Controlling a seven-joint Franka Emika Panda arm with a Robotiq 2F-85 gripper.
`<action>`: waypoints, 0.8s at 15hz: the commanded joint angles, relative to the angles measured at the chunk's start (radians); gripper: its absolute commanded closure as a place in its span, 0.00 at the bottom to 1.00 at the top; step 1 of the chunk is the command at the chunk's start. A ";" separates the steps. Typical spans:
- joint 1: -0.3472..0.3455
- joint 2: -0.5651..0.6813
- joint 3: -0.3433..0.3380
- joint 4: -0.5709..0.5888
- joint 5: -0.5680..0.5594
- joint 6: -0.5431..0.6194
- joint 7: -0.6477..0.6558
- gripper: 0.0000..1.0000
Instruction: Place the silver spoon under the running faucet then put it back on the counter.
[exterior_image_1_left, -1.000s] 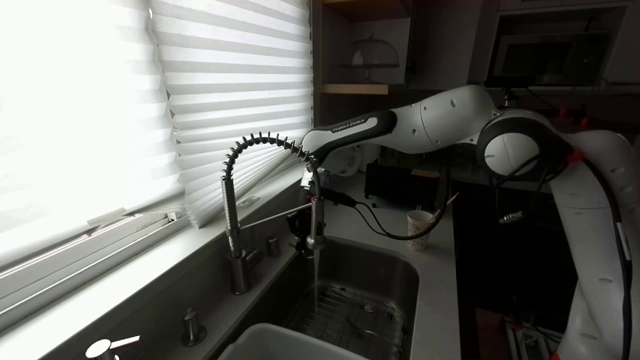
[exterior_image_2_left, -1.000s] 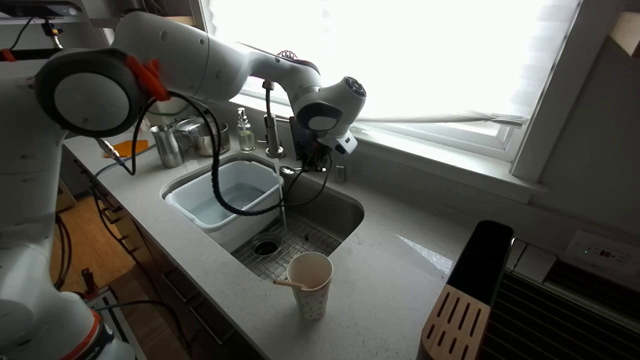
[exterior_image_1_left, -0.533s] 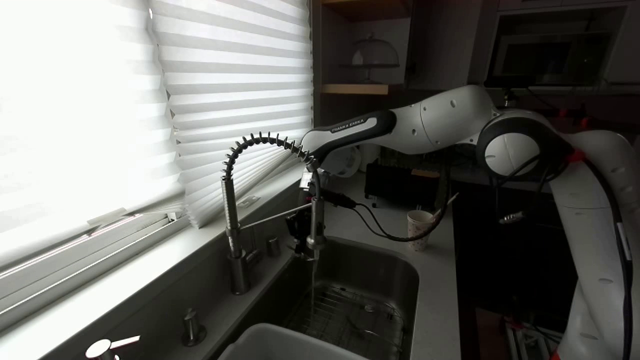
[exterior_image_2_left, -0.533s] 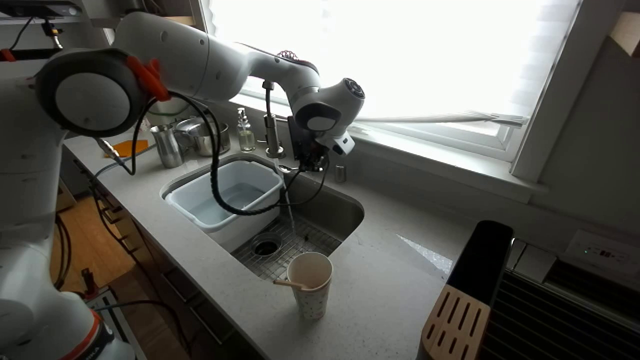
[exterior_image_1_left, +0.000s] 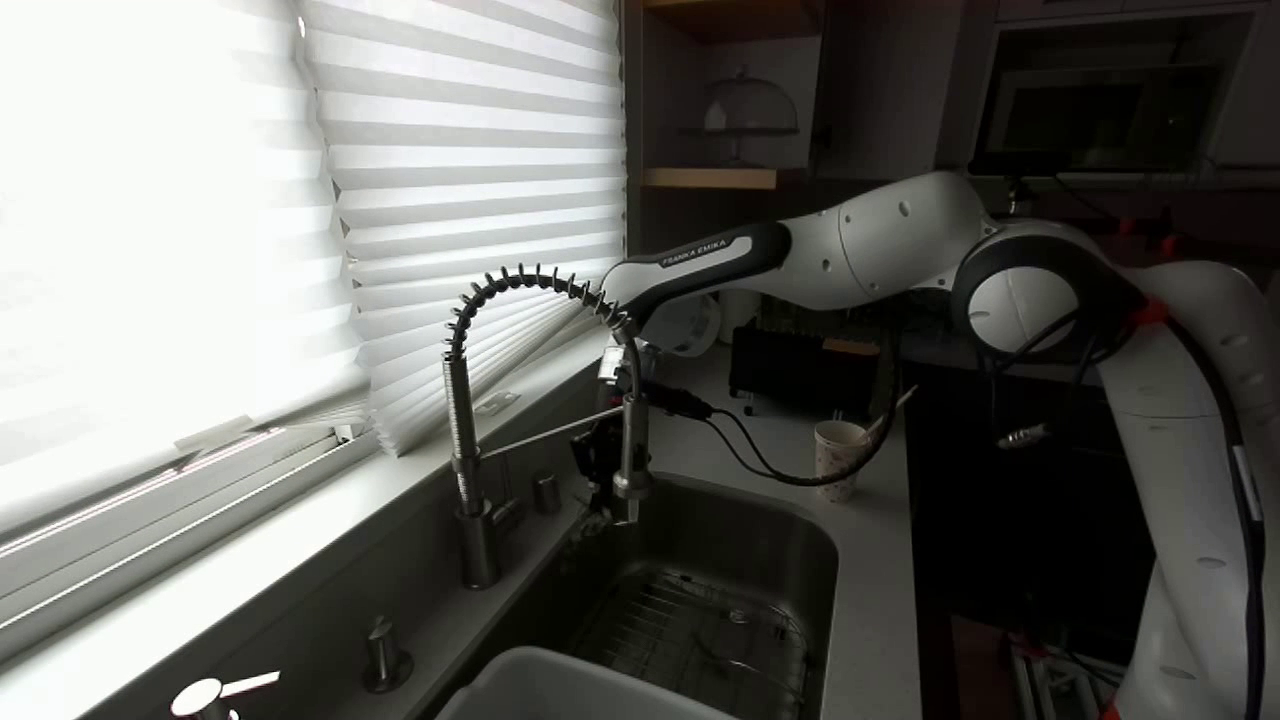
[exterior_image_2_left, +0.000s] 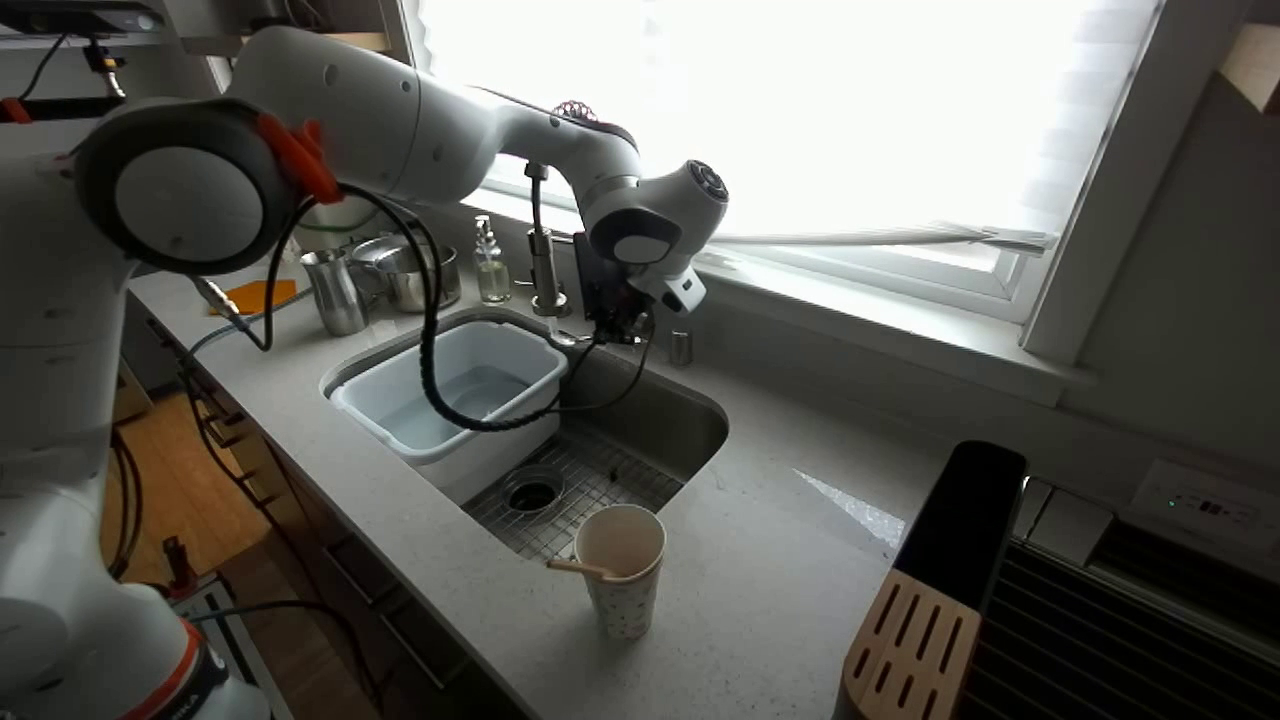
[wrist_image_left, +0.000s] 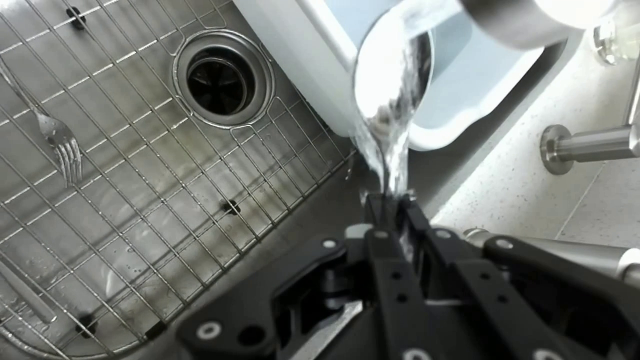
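Pale counter (exterior_image_2_left: 780, 620) — cup (exterior_image_2_left: 628, 600) beside sink (exterior_image_2_left: 685, 430), tub (exterior_image_2_left: 503, 453) inside, faucet (exterior_image_2_left: 545, 272) above spoon (wrist_image_left: 381, 92)

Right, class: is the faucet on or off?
On: in the wrist view, water streams from the faucet onto the silver spoon.

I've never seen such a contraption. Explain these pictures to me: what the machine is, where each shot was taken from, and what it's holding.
The machine is a robot arm ending in a black gripper, the part that grasps things. Two of the views were taken from outside it; the third was taken from its wrist, looking past the gripper down into the sink. The gripper is closed on a spoon and holds it under the faucet, with water running over it. On the counter stand a paper cup, a metal jug and a soap bottle; in the sink are a tub and a fork.
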 joint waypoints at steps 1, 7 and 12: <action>0.011 0.003 -0.019 -0.005 -0.006 -0.038 0.068 0.98; 0.029 0.000 -0.047 -0.023 -0.078 -0.066 0.154 0.98; 0.036 -0.009 -0.066 -0.045 -0.160 -0.060 0.192 0.98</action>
